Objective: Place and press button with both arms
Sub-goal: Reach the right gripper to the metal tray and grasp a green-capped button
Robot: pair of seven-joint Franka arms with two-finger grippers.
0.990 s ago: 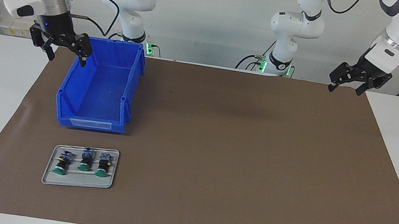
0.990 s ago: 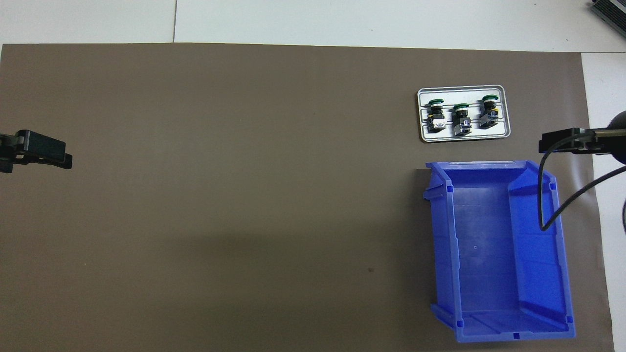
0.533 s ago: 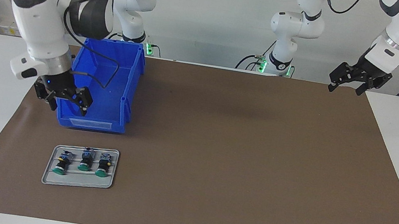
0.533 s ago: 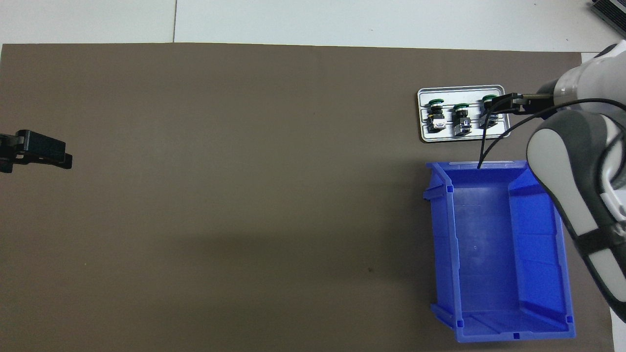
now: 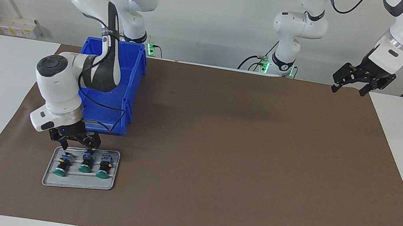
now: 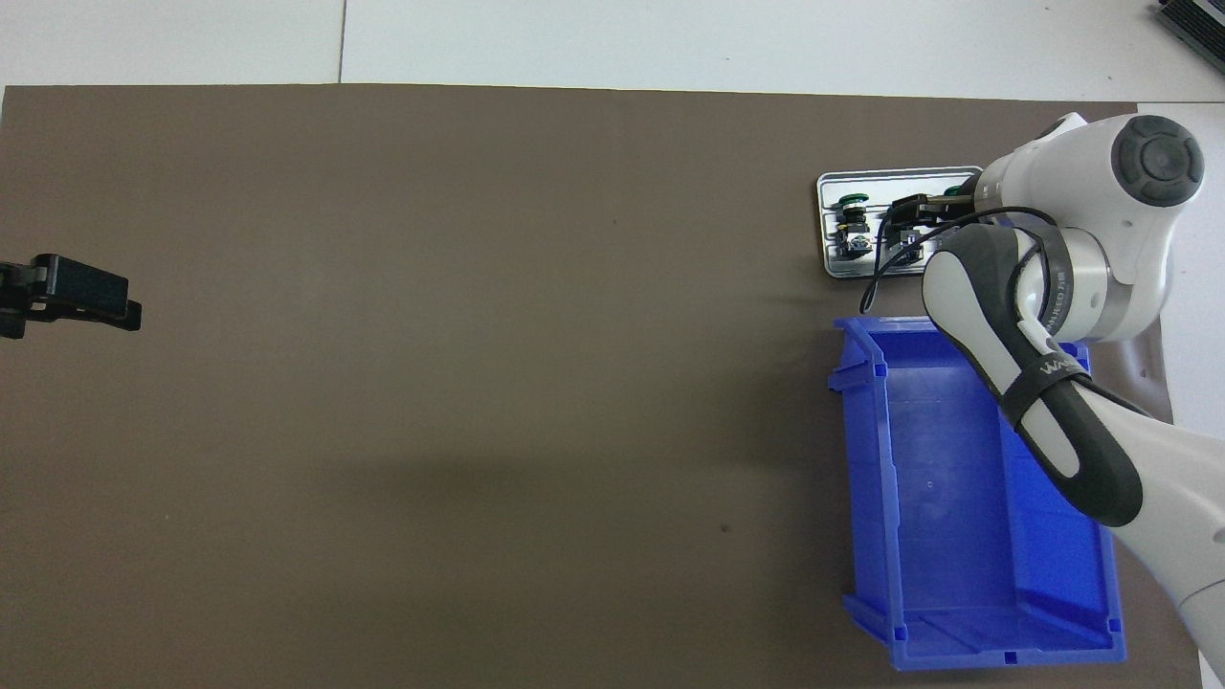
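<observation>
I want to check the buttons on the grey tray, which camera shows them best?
The facing view: all three buttons lie in plain sight on the tray, with the right gripper over their ends nearer the robots. In the overhead view the right arm covers part of the tray, so only some buttons show.

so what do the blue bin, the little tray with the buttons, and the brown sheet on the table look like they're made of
Blue bin: likely moulded plastic, smooth with a slight sheen, ribbed walls and an even colour.
Tray: grey with a raised rim and rounded corners; possibly brushed metal, though matte plastic is also possible.
Brown sheet: matte and thin with faint wrinkles near its edge; probably paper or a thin mat.
</observation>
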